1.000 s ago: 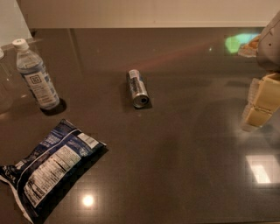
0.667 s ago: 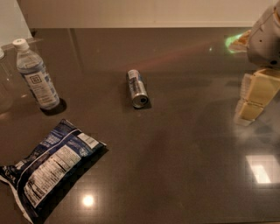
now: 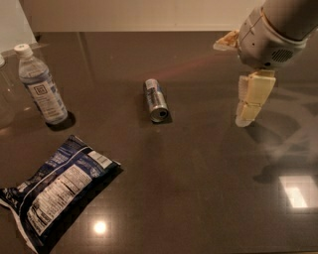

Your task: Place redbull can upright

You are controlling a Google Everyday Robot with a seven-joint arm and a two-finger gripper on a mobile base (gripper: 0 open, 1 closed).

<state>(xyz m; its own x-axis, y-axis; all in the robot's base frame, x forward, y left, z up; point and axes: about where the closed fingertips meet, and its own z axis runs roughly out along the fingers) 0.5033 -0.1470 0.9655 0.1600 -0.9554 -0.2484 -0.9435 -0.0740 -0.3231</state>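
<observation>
Redbull can lying flat, gripper well right, perhaps hovering

The arm enters from the top right corner of the camera view and slopes down and left into a rounded grey wrist housing. Beneath this housing the cream-coloured pincer hangs pointing downward, tilted slightly left, above the right side of the dark counter.

Slim redbull can, seemingly blue-silver, lying on its side, pincer well apart at right
</observation>
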